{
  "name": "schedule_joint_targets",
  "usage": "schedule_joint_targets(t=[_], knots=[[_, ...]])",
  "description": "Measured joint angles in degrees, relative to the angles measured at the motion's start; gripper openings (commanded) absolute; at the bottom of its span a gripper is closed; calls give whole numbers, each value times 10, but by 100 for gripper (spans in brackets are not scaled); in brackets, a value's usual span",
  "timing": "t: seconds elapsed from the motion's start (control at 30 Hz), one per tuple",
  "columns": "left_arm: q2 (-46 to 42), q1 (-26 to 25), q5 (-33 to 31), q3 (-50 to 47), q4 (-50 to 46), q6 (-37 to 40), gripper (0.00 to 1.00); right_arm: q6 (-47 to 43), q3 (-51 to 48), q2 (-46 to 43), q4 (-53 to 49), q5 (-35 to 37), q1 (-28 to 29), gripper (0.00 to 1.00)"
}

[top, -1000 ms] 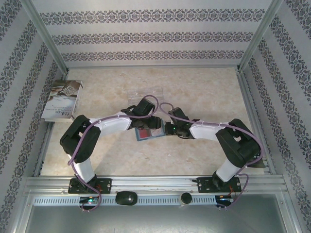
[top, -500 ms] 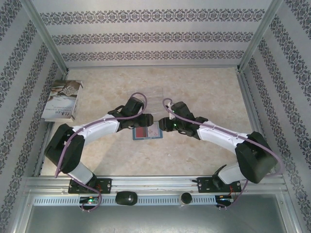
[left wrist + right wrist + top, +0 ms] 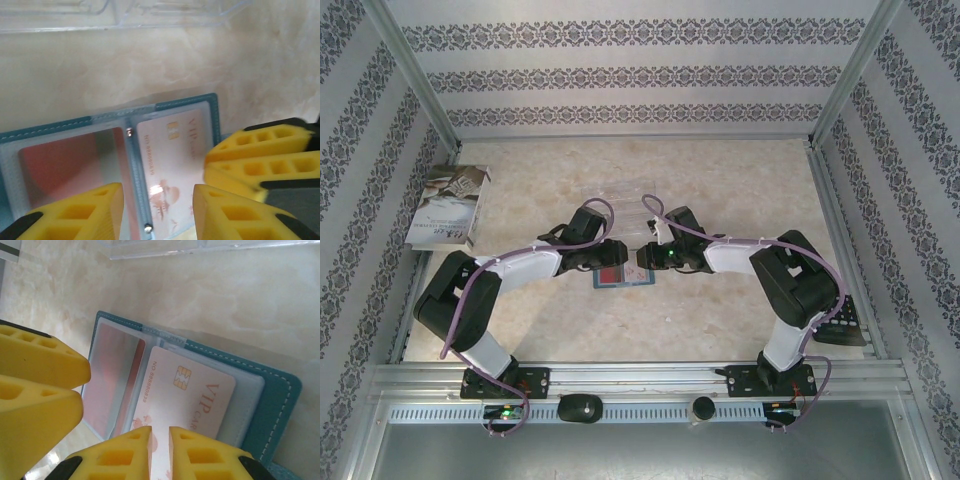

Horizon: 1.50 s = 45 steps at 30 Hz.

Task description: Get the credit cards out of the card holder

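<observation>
Tabletop [image 3: 740, 190]: card holder [image 3: 272, 405] (open) beneath fingers [image 3: 125, 455]

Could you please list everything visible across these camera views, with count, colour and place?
teal-blue folding card holder: one, teal, lying open mid-table between the grippers
pale pink plastic VIP card: one, pinkish white, in the open holder
red plastic card: one, red, under the holder's clear sleeve
clear plastic tray: one, transparent, just beyond the holder
white booklet: one, white, far-left table edge
black calculator: one, black, near-right edge, partly behind the right arm
beige marbled table: one
left gripper: yellow fingers, open, over the holder
right gripper: yellow fingers, nearly together at the pale card; grip unclear
</observation>
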Motion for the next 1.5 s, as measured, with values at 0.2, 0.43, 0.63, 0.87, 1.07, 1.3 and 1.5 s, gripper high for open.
schedule_joint_targets(t=[0.2, 0.43, 0.63, 0.87, 1.07, 1.3, 1.5], knots=[[0, 0, 1, 15, 0, 0, 42, 11, -6, -3, 14, -2, 0, 21], [2, -2, 5, 15, 1, -3, 41, 21, -10, -1, 26, -4, 0, 14], [30, -17, 7, 24, 4, -4, 41, 37, -38, 15, 45, 10, 0, 9], [56, -24, 6, 30, 6, -6, 37, 57, -57, 15, 87, 15, 0, 9], [69, -36, -11, 48, 5, -5, 32, 61, -64, 15, 103, 15, 0, 9], [80, -39, -39, 51, -3, -3, 31, 67, -66, 15, 108, 16, 0, 8], [88, -39, -45, 50, -4, -4, 28, 68, -66, 15, 108, 16, 0, 8]])
